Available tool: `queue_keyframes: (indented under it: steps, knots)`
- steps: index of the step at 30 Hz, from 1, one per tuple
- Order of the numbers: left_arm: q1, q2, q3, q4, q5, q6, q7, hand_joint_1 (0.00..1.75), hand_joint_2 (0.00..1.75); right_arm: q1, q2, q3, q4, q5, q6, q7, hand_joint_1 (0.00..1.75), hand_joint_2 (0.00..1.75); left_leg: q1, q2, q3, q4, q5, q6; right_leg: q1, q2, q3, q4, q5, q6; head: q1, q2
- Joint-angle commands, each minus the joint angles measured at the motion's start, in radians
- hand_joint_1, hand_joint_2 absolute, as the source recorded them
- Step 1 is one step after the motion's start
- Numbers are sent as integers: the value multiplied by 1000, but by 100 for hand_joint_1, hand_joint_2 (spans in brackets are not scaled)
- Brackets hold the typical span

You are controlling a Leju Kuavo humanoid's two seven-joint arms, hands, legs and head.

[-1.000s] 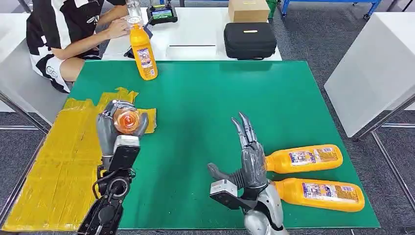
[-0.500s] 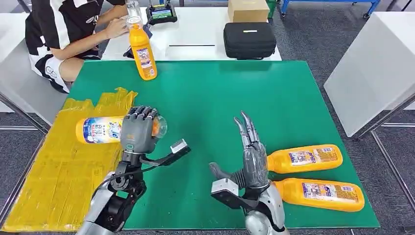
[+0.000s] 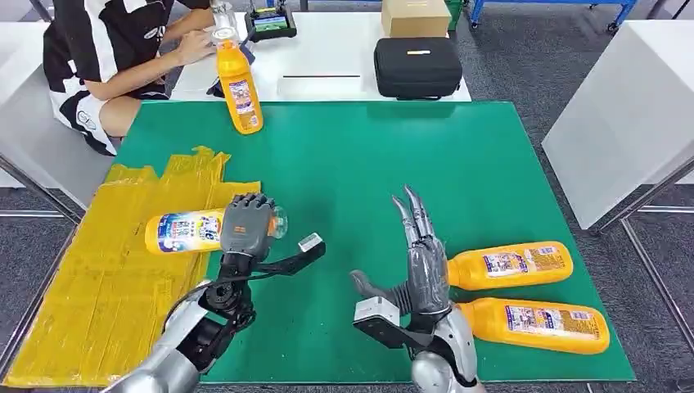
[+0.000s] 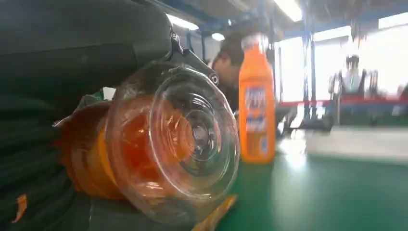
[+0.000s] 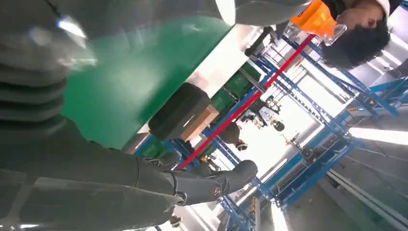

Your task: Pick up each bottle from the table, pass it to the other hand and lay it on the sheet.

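Laying step: left hand (image 3: 247,227) grasps bottle (image 3: 187,232) sideways low over yellow sheet (image 3: 90,286) on desk; right hand (image 3: 420,258) released, empty; next, judged: set down, let go, fetch another

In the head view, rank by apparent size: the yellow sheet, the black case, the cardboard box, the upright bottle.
1. yellow sheet
2. black case
3. upright bottle and cardboard box: too close to rank, since the picture's edge cuts off the box.
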Motion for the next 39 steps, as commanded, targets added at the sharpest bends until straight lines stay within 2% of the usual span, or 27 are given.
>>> queue_keyframes:
  steps: [1,16,18,19,24,26,27,32,37,39]
  knots:
    - [-121,34,26,351,-2,-79,17,175,175,-46,15,-29,56,16,34,16,0,175,1,2,3,-1,-1,-3,1,1,3,-1,-1,0,0,0]
    - [-127,38,49,374,-2,-87,10,175,175,-50,18,-27,64,18,38,16,0,175,1,1,3,-1,-1,-3,0,0,3,0,-1,0,0,0]
    - [-133,48,47,397,-3,-124,50,175,175,-53,18,-25,69,25,46,17,0,175,2,2,6,0,-3,-6,1,-1,7,0,-2,0,0,0]
    - [-134,57,40,406,-3,-132,65,175,175,-55,19,-26,72,27,49,18,0,175,1,2,3,-1,-1,-3,1,1,3,0,-1,0,0,0]
    - [-120,96,113,447,3,-139,75,175,175,-58,24,-27,99,31,66,20,0,175,1,5,5,-1,-2,-4,1,3,5,-1,0,0,0,0]
    - [-102,98,155,441,13,-85,55,175,175,-61,26,-26,113,33,73,19,0,175,2,6,8,-2,-3,-6,1,4,7,-1,-1,0,0,0]
    - [-95,98,157,435,12,-63,48,0,175,-61,27,-26,116,34,74,19,0,175,1,6,7,-2,-2,-4,1,4,6,-1,0,0,0,0]
    - [-86,60,233,445,35,-14,-8,0,175,-72,33,-23,147,34,90,19,0,175,1,4,8,-2,-1,-4,1,2,7,-1,0,0,0,0]
    - [-91,56,234,445,35,-20,-9,0,175,-70,32,-23,146,34,90,19,0,175,1,3,8,-2,-1,-4,0,1,7,0,0,0,0,0]
    - [-88,35,313,432,108,-2,-112,0,175,-67,34,-28,144,34,96,20,0,175,1,2,8,-2,0,-4,0,1,7,0,0,0,0,0]
